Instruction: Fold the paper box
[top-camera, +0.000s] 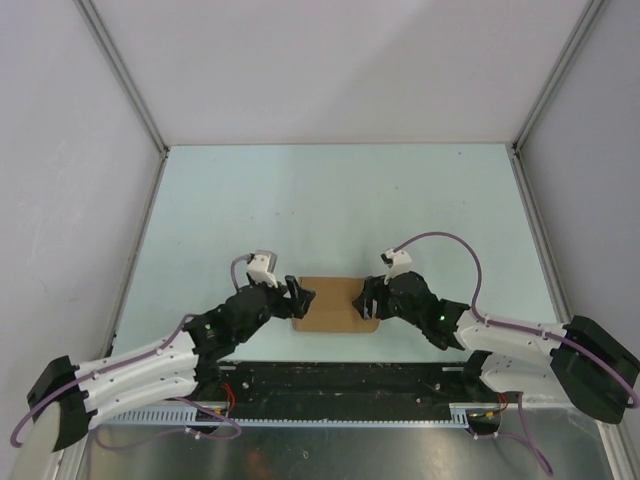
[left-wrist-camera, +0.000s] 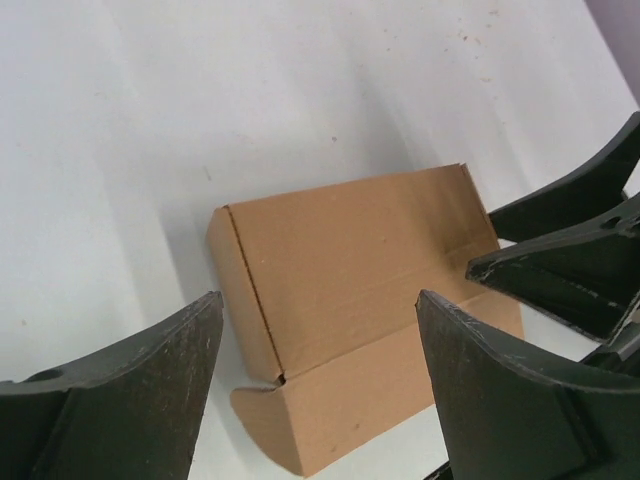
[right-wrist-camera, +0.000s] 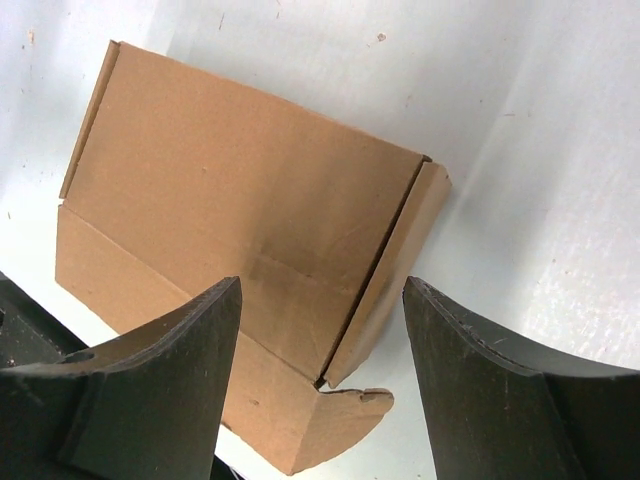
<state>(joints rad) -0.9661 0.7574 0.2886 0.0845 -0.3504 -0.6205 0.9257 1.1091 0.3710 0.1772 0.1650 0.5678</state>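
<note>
Although it lay low and nearly flat, the paper box was partly formed: a plain tan rectangle of thin cardboard, matte and slightly fibrous, scored with straight crease lines. In the left wrist view the paper box showed a broad top panel, a narrow end panel bent down along a crease at its 9 o'clock end, and a long front flap ending in a rounded tab corner at about 7 o'clock. The right wrist view showed the paper box with the matching narrow flap tilted off its 3 o'clock end and another rounded tab at about 5 o'clock. It sat on the pale, smooth counter toward 6 o'clock in the top view, centred between the two arms. The left fingers reached in at the box's 9 o'clock end and the right fingers at its 3 o'clock end, each arm stretched low from its base with white links and a black wrist. Both pairs were spread apart: the left fingers, dark, curved and scuffed, framed the box's end with nothing clamped, and the right fingers did the same. Whether any fingertip touched the cardboard could not be told.
</note>
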